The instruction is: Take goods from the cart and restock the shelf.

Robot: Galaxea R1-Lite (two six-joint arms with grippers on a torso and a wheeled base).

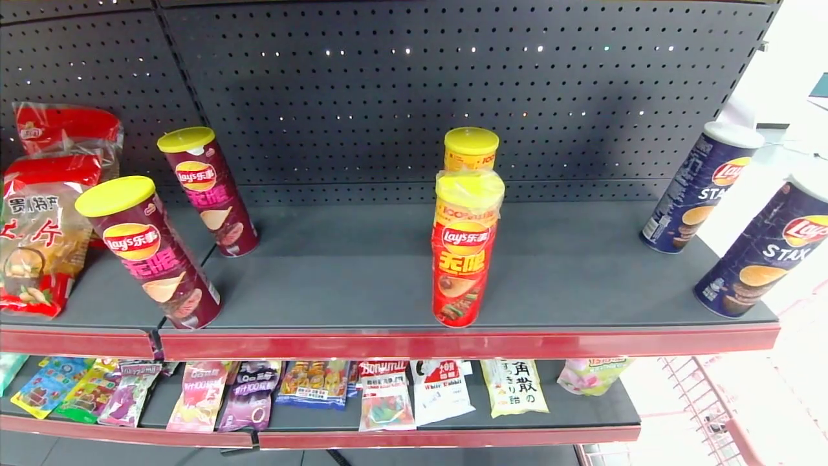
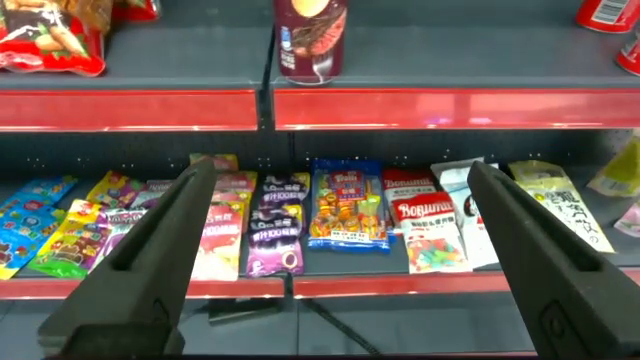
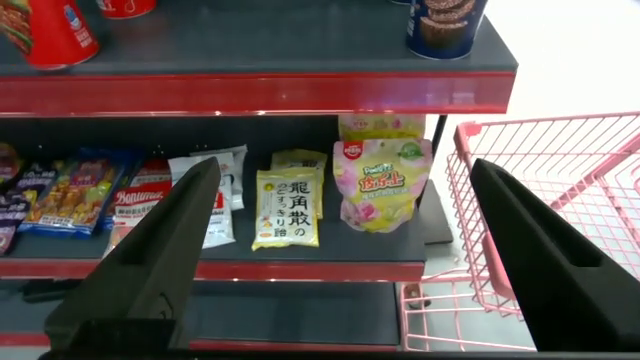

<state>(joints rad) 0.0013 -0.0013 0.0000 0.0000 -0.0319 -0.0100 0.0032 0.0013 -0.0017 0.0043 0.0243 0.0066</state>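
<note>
Closest in, the right fingers point(image 3: 150, 260) are hanging spread wide with nothing between them, facing the lower shelf point(image 3: 300, 270). The left fingers point(image 2: 140, 260) are doing the same further along to the robot's left, also parted and empty. Just off the right fingers, on the robot's right and past the shelf's end, the pink wire cart point(image 3: 560, 200) is standing low beside the lower shelf. What it is carrying I cannot make out from here. That is the relation I would be watching: the cart is standing to the right of and below both arms, so the right arm is sitting nearer and looks the likelier one to swing over the cart's rim. Further back, snack packets point(image 3: 285, 210) are lying flat on the lower shelf. Above, on the upper shelf point(image 1: 453, 344), a red chip can point(image 1: 462, 259) is standing upright near the front edge, with two dark blue cans point(image 1: 702, 188) well apart from it at the right end. The bare stretch between them seems the place a new can would be going, upright.
</note>
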